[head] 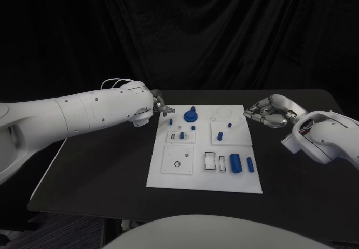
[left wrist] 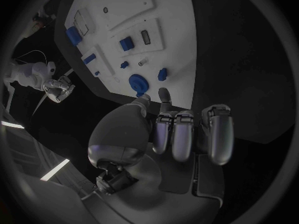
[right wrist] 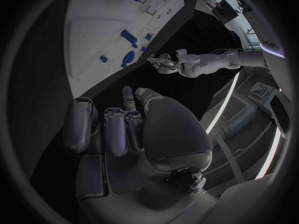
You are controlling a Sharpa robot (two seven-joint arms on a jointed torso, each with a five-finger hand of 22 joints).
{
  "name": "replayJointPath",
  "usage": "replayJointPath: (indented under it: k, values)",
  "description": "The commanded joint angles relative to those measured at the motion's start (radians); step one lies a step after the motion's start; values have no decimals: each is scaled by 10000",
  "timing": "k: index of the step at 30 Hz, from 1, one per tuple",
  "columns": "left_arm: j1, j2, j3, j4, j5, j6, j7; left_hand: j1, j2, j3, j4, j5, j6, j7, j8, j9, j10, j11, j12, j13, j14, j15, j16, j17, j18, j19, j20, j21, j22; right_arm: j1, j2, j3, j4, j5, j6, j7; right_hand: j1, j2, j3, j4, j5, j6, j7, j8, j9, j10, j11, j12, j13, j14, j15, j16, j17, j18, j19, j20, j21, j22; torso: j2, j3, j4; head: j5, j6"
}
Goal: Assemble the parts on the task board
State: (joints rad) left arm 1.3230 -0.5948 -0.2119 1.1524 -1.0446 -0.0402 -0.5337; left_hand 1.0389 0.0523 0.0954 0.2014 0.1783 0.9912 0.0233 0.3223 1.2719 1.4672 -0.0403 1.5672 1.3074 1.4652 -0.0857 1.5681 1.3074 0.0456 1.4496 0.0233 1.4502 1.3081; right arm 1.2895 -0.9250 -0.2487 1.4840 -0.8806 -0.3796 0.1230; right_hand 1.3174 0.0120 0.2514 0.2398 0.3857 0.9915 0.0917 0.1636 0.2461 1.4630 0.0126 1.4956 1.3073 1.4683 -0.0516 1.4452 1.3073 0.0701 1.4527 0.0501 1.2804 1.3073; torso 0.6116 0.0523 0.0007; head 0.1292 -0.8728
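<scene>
left hand (head: 159,108) off task board's (head: 206,181) far-left corner, fingers curled in, holding nothing | blue round part (head: 190,115) just beyond fingertips, lying flat on board | right hand (head: 269,111) also curled, empty, farther off | left is nearer, my call

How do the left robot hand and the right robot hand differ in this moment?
The left robot hand is at the far left corner of the task board, close to the round blue part; the right robot hand is off the board's right edge, over the black table. Both have fingers curled in and hold nothing.
</scene>
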Motion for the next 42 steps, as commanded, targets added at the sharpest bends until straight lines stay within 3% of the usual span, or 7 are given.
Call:
replayJointPath:
  k: [1, 16, 24, 37, 42]
  values:
    - [-53, 57, 4, -108, -21, 202, 187, 113, 29, -64, -13, -3, -104, 33, -81, 11, 1035, -1, 36, 2634, 1056, -39, 27, 2634, 63, -81, -5, -81, 831, -24, -5, 8, 20, -38, 55, -148, 90, -3, 11, -34, 66, 77, 9, 7, 14, 37, -12, -30, 1260, 507, -56, -47, 618, 14, 34, 0, -35, 1042, 3, 4, -3, -13, 2]
    - [-219, 131, 4, -302, -20, 284, 463, 233, 57, -160, -5, 18, -536, 192, -468, -22, 1035, 129, 36, 2634, 1056, 65, 27, 2634, 78, -137, 85, -152, 787, -24, -25, 8, 31, -38, 69, -127, 90, -3, 11, -34, 66, 77, 9, 7, 14, 37, -12, -30, 1260, 507, -56, -47, 618, 14, 34, 0, -35, 1042, -25, 4, 27, -70, 2]
    - [-257, 133, 4, -330, -20, 313, 528, 294, 78, -234, -13, 3, -831, 313, -737, -88, 1035, 234, 36, 2634, 1056, 156, 27, 2634, 88, -166, 166, -194, 764, -24, -29, 8, 33, -38, 76, -127, 90, -3, 11, -34, 66, 77, 9, 7, 14, 37, -12, -30, 1260, 507, -56, -47, 618, 14, 34, 0, -35, 1042, -38, 16, 30, -12, 2]
    - [-357, 235, 4, -490, -20, 395, 610, 297, 88, -242, -9, -1, -850, 325, -766, -102, 1035, 247, 36, 2634, 1056, 167, 27, 2634, 90, -170, 176, -200, 760, -24, -25, 8, 33, -38, 101, -124, 92, -2, 24, -48, 79, 74, 7, 4, 15, 42, -13, -27, 1265, 509, -57, -47, 618, 14, 36, -1, -40, 1041, -26, 17, 10, -19, 2]
    - [-382, 280, 4, -511, -20, 421, 651, 298, 96, -242, -8, -1, -843, 325, -768, -105, 1035, 249, 36, 2634, 1056, 170, 27, 2634, 89, -169, 179, -199, 763, -24, -29, 8, 34, -38, 106, -129, 92, -2, 24, -48, 79, 74, 7, 4, 15, 42, -13, -27, 1265, 509, -57, -47, 618, 14, 36, -1, -40, 1041, -23, 14, 40, -39, 2]
